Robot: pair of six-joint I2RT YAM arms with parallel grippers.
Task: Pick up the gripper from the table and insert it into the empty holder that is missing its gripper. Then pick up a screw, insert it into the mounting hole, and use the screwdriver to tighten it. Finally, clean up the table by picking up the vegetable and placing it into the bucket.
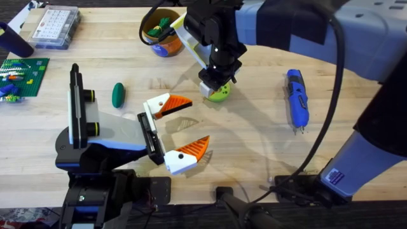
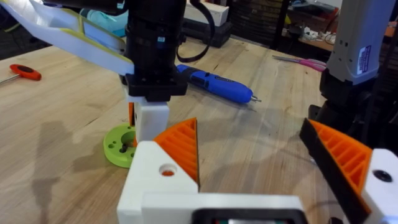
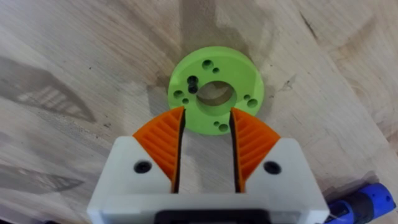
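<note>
We see the right gripper (image 3: 205, 146) lowered straight onto the table (image 1: 254, 140), its white fingers with orange ribbed pads (image 3: 163, 138) parted by a narrow gap. The lime-green ring-shaped gripper piece (image 3: 215, 89) lies flat on the wood directly ahead of the fingertips, and its near edge sits just inside the gap, with a pad on either side. The pads look to be touching or almost touching the ring's rim; we cannot tell whether they press it. The ring rests on the table, not lifted. In the overhead view the same ring (image 1: 219, 95) peeks out from under the right gripper (image 1: 219, 81).

The left gripper (image 1: 181, 130) is raised well above the wood, near the table's front edge, with its fingers spread wide and nothing between them. From its wrist camera we see the ring (image 2: 119, 145) just beyond its own fingertips, beneath the right arm's fingers.

The blue screwdriver (image 1: 296, 98) lies on the table off to the outer side of the right gripper, well apart from it. The dark green vegetable (image 1: 118, 94) lies beyond the left gripper's outer side. The orange bucket (image 1: 163, 32) stands on the far side of the right gripper, near it.
</note>
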